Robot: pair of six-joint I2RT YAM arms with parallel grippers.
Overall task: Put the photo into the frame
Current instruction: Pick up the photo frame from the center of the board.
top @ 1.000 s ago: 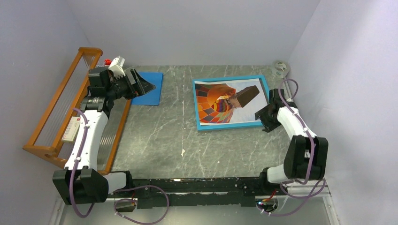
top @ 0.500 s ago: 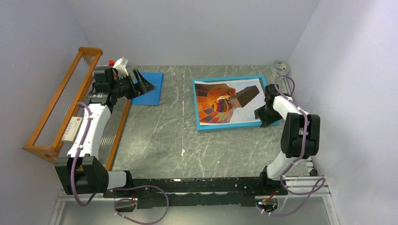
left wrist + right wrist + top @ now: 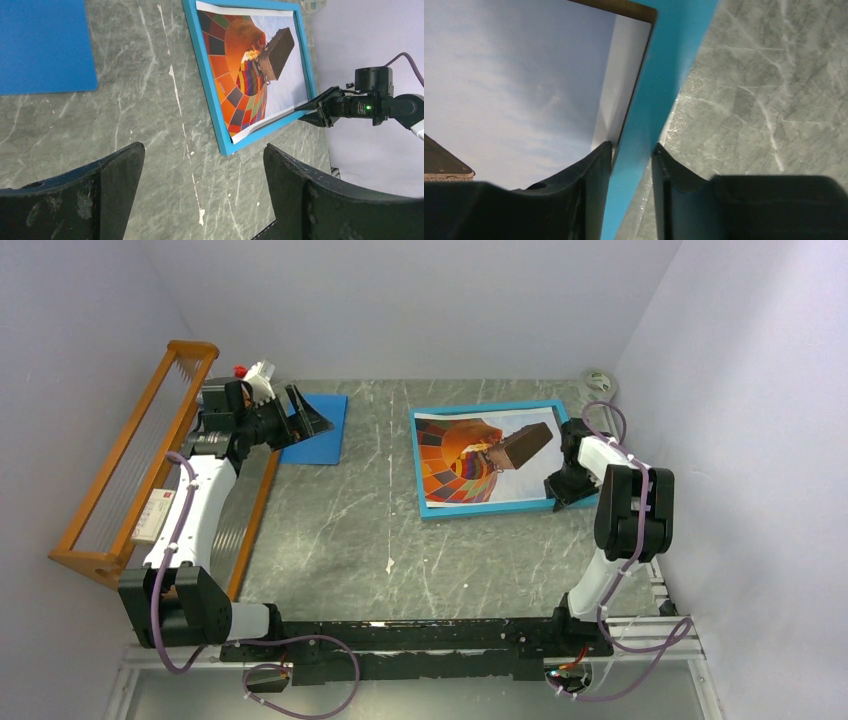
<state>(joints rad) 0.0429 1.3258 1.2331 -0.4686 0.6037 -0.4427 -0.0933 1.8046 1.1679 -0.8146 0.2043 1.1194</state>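
At the frame's [image 3: 659, 75] right rail, my right claw [image 3: 631, 150] pinches the blue edge, both pads touching. The photo [image 3: 480, 462] lies inside, leftward, long axis crosswise. My left claw [image 3: 202, 147] gapes empty, well apart.

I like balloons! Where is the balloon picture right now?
Top view: the balloon picture lies on the blue frame, right of the table's middle, beside the right claw.

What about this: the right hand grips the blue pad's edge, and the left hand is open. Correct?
No. The right hand grips the frame's edge, not the pad's; the right wrist view shows it. The left hand is open.
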